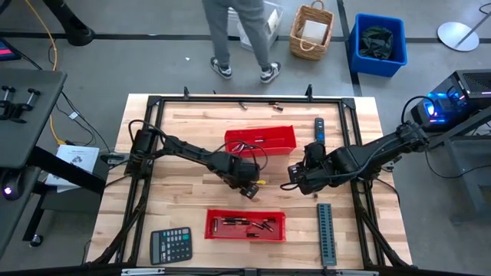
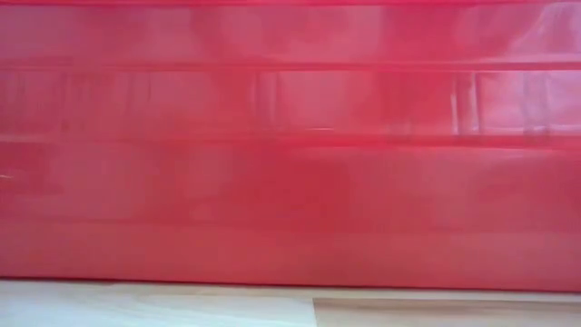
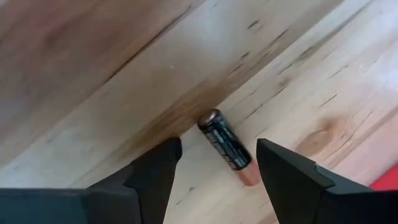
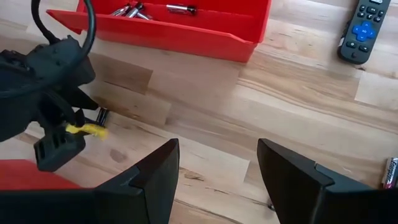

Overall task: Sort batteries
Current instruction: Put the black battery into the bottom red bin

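- Wood tabletop (image 1: 184, 130), mid-sort: left hand (image 3: 217, 165) poised low over a single battery (image 3: 225, 144), fingers spread wide & empty, one each side of the cell, neither touching it
- Battery lies flat on bare planks near the tabletop's centre, btwn the two red trays; in the high view it's hidden under the left hand (image 1: 250, 186), which sits btwn the far tray (image 1: 260, 139) & the near tray (image 1: 245, 225)
- Right wrist view shows the same cell as a small dark cylinder (image 4: 102, 116) just beside the left hand's tip (image 4: 59, 146)
- Right hand (image 1: 296, 175) hovers just right of centre, fingers apart, nothing in them; appears to be waiting
- Both trays already hold batteries: several in the near tray (image 1: 247, 223), a few in the far tray (image 4: 180, 9); one more loose cell (image 4: 391, 172) lies at the edge of the right wrist view
- Step in hand, by the look of it: the pick-up approach on this one cell, grasp not yet made
- Next move prob. calls for a short drop, closing squarely across the battery's body so it doesn't roll away, then a lift & carry to a tray; which tray can't be told
- Low view: blocked by a red tray wall (image 2: 290, 145)
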